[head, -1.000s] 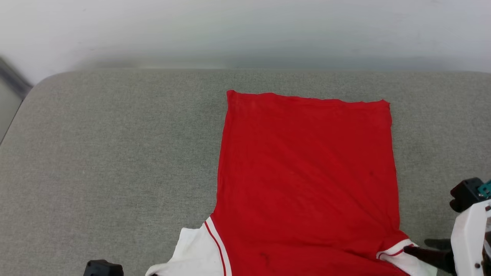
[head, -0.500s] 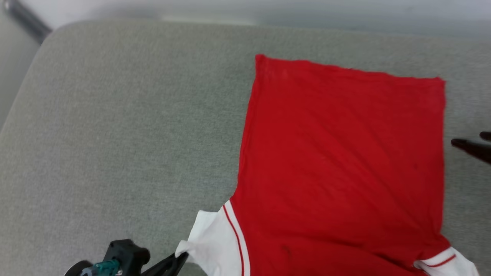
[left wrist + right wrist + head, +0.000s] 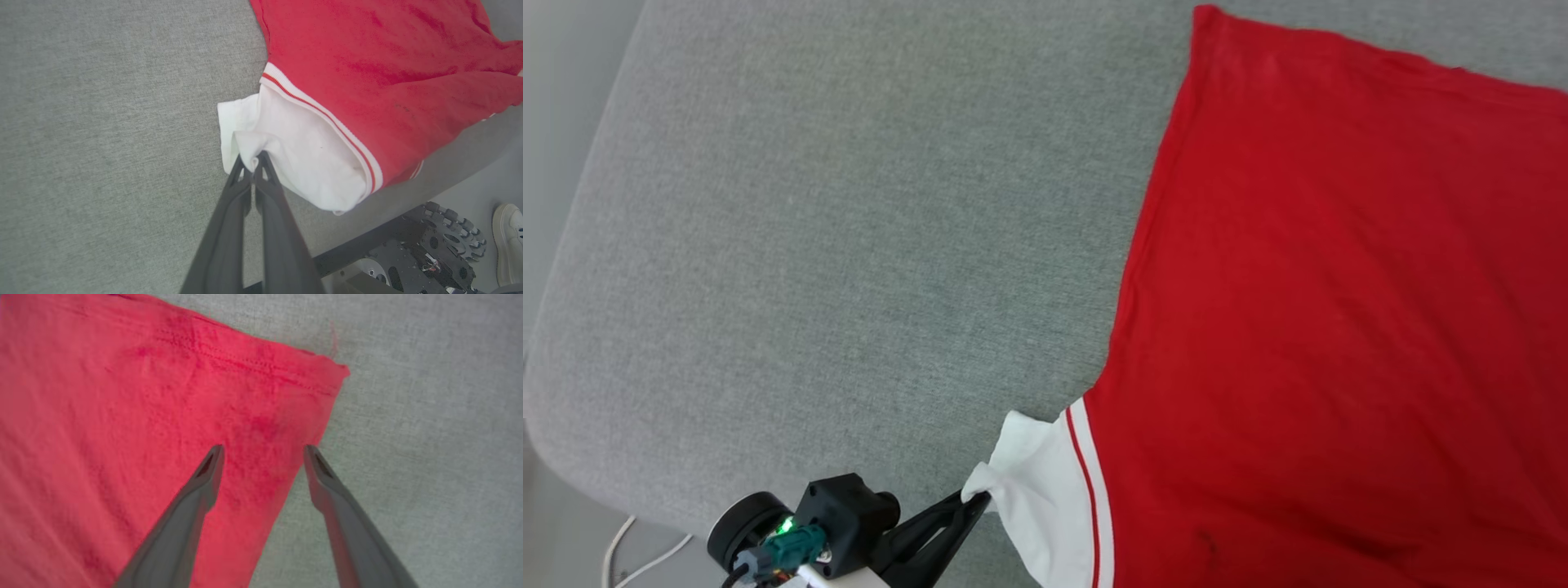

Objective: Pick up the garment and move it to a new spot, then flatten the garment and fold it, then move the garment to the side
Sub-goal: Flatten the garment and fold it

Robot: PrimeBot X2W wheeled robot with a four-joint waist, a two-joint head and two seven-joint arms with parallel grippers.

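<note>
flattening step: grips the garment [image 3: 1339, 286] by its sleeve [image 3: 294, 155] in left claw [image 3: 251, 160]; next probably closes gaping right claw [image 3: 263, 451] near the hem corner [image 3: 327, 373].

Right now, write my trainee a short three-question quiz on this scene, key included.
1. True or false: the left gripper is shut on the white sleeve of the garment.
2. The right gripper is: A) shut on the collar; B) open over a red hem corner; C) holding a hanger.
3. Fill in: the garment lies on a ___ fabric surface.
Key: 1 true; 2 B; 3 grey.
</note>
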